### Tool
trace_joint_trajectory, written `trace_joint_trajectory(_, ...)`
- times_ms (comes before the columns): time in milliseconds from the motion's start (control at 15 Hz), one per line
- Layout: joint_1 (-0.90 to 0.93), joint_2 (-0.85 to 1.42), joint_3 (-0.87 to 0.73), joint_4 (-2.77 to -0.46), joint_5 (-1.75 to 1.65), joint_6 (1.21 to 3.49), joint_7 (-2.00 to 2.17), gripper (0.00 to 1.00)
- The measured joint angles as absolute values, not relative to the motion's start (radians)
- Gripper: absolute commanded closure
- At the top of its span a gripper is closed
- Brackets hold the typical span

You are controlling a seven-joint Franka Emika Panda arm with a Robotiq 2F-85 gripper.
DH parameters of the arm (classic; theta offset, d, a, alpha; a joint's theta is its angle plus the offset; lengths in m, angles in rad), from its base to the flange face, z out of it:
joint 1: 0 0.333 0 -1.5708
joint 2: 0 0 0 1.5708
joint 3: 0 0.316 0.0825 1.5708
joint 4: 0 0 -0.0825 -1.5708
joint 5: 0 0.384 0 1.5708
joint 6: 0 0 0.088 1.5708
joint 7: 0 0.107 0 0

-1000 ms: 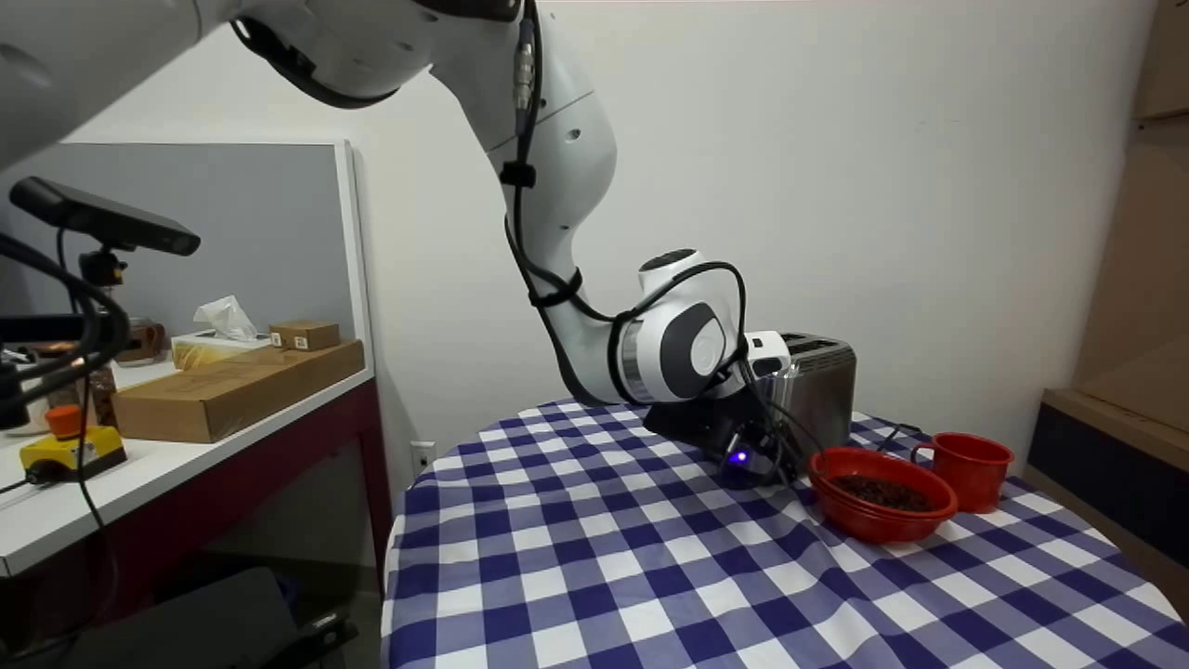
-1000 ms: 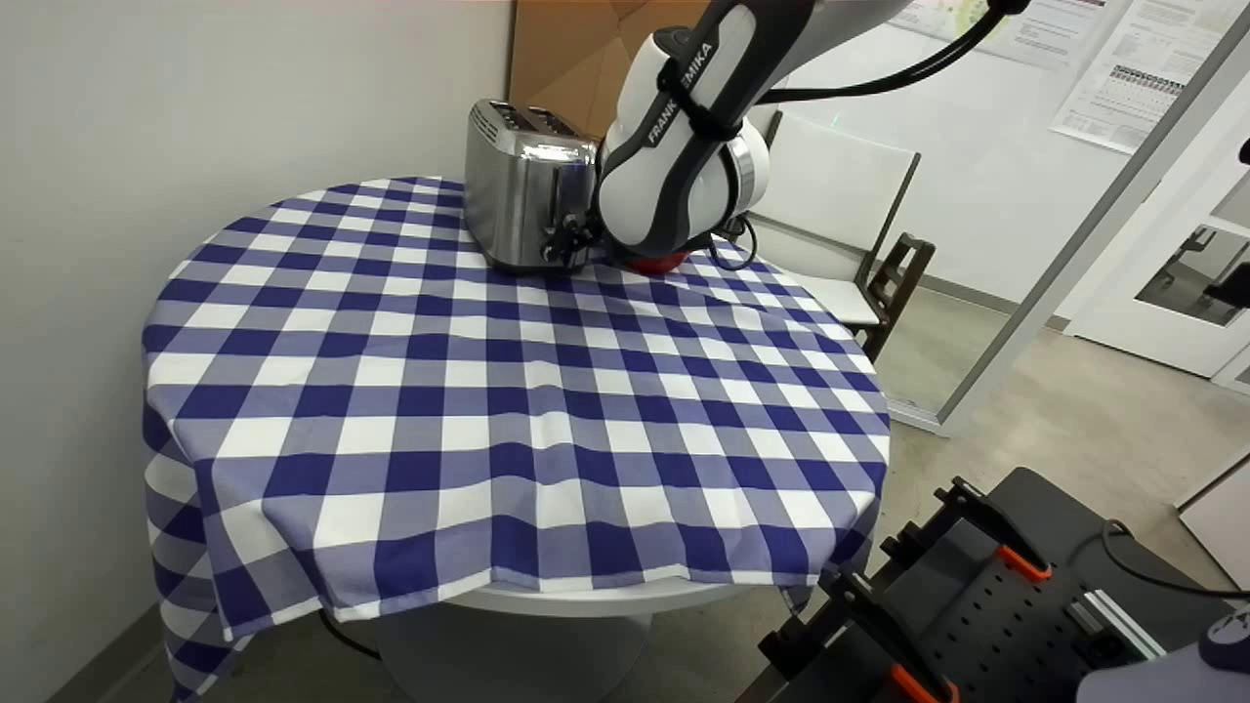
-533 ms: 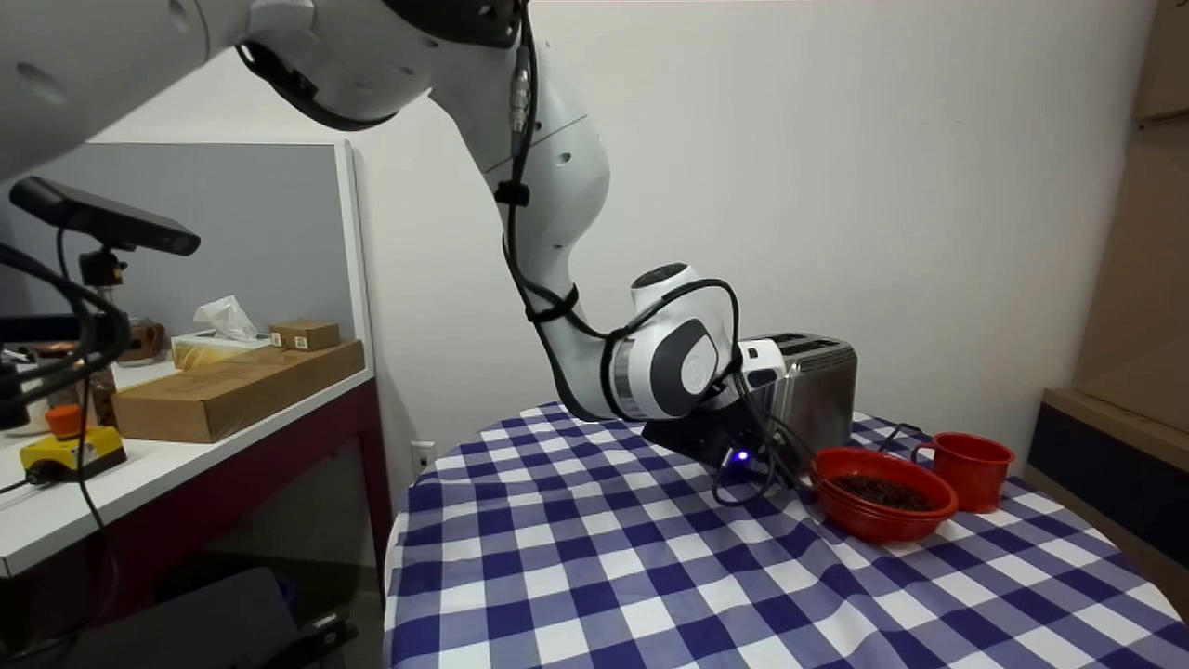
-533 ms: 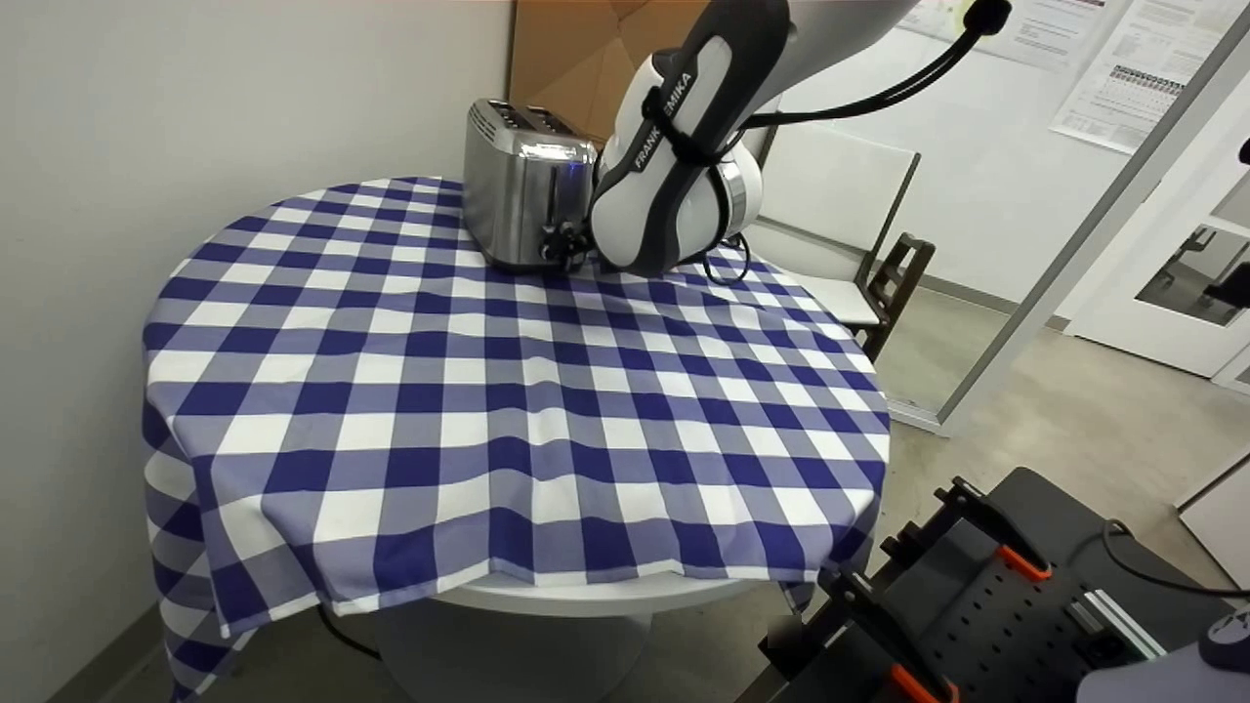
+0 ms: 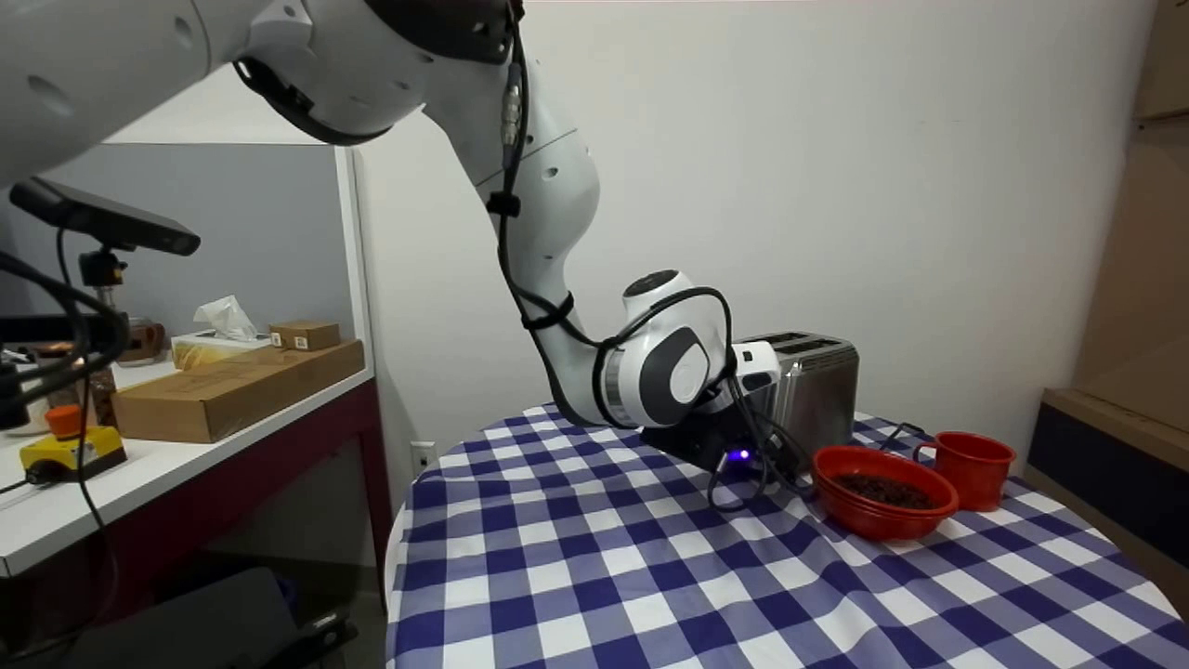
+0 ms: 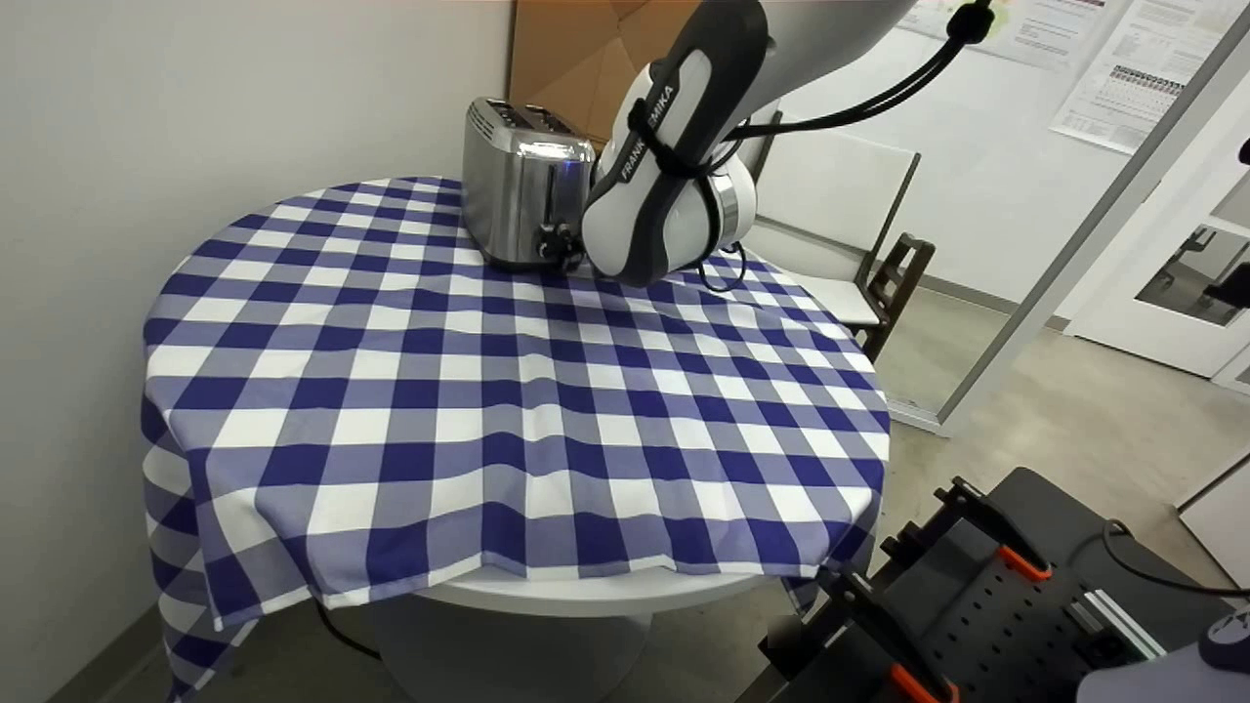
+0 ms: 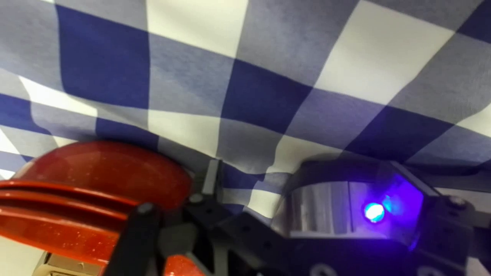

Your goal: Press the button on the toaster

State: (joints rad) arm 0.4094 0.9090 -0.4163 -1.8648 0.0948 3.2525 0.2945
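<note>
The silver toaster [image 5: 822, 395] stands on the checked cloth by the wall; it also shows in an exterior view [image 6: 508, 190], with a dark slot on its end face. Its shiny side [image 7: 320, 207] and dark base show in the wrist view between the fingers, with a bright purple-blue light reflected there. My gripper [image 7: 305, 168] is open, its fingers wide apart with nothing gripped. It is low at the toaster's end, close to it; whether it touches cannot be told. The wrist hides much of the gripper in an exterior view [image 6: 564, 246]. I cannot make out the button.
Stacked red bowls [image 5: 882, 511] with dark bits inside sit close beside the gripper; they also show in the wrist view [image 7: 103, 172]. A red mug [image 5: 971, 469] stands behind them. The checked cloth [image 6: 439, 391] covers a round table. The gripper's cable hangs near the cloth.
The wrist has come down and shifted slightly left in both exterior views, staying beside the toaster. A blue reflection has appeared on the toaster's end face. The toaster, bowls and mug look essentially unmoved.
</note>
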Motion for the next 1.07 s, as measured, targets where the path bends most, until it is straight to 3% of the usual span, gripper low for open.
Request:
trace_joint_trajectory(533, 0.336, 0.850, -0.342, -1.833, 0.059, 3.055, 0.205, 0.00)
trace_joint_trajectory(1067, 0.327, 0.850, -0.357, -1.821, 0.039, 3.102, 0.220, 0.00)
